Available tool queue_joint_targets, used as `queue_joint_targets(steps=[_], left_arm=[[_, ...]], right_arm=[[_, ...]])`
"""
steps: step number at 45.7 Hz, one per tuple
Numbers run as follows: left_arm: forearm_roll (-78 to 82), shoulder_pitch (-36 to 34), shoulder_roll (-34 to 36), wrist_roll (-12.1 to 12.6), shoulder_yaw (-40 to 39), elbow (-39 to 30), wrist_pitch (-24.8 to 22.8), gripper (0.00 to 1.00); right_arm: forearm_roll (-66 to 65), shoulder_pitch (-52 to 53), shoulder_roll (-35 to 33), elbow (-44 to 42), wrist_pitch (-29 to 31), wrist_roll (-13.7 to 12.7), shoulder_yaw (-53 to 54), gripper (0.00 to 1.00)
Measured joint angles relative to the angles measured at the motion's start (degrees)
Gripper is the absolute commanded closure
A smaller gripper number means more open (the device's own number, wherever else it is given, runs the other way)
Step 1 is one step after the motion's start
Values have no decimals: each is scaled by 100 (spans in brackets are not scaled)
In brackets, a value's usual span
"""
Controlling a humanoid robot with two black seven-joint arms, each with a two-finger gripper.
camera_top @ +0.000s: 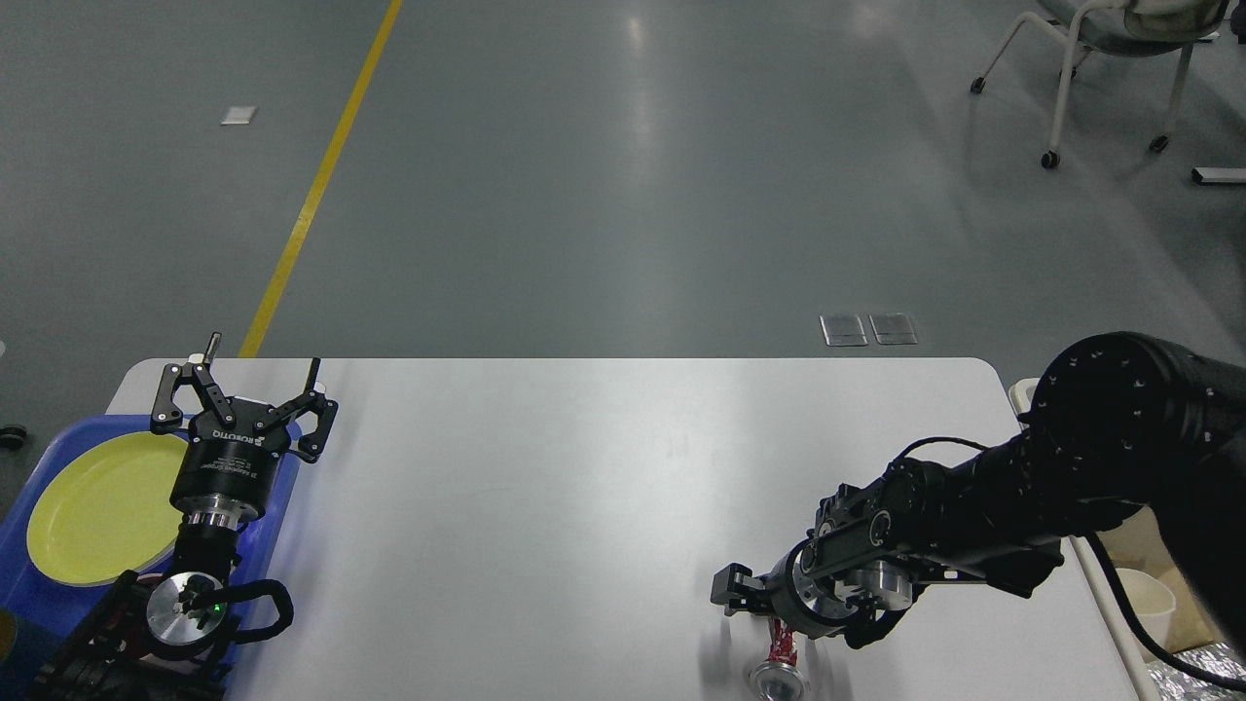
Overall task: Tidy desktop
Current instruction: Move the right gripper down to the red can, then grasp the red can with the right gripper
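Note:
The white desktop (584, 487) fills the lower part of the head view. My left gripper (263, 352) is open and empty, held level over the desktop's left end beside the blue tray. My right gripper (732, 590) reaches in low from the right near the front edge. Its dark fingers point down and cannot be told apart. A small red and silver can (780, 662) lies on the desktop just below and behind the gripper's fingers, partly hidden by the wrist. I cannot tell whether the gripper touches it.
A blue tray (29, 604) holding a yellow plate (102, 506) sits at the left edge. A beige bin (1110, 584) with a white cup (1149, 596) inside stands off the right edge. A wheeled chair (1100, 39) stands on the floor far right.

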Motion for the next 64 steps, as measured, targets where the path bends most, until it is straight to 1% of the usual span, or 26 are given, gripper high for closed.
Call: queue_joint_targets(steps=[13,14,15,20,22,24,25,26,54,64], left_arm=[[0,0,0,0,0,0,4,4],[0,0,0,0,0,0,4,4],[0,0,0,0,0,0,4,4],[0,0,0,0,0,0,4,3],[0,0,0,0,0,0,4,4],[0,0,0,0,0,0,4,4],[0,0,0,0,0,0,4,4],[0,0,0,0,0,0,3,4],[0,0,2,0,0,0,1,4],[0,0,1,0,0,0,1,4]], right_arm=[[-85,-186,35,-249,-15,0,-57,13],[-90,-225,56,-285,-15,0,-61,14],[-92,-259,72,-314,-15,0,-64,17],[-96,-390,123,-453,-14,0,-70,50],[-95,-409,127,-470,-12,0,-70,71],[-85,-417,123,-475,-6,0,-65,89],[-78,-419,120,-475,-2,0,-60,96],[-70,-419,115,-475,4,0,-56,100],[12,-325,-58,-317,83,-19,-74,100],[9,-247,-111,-292,267,-20,-74,100]])
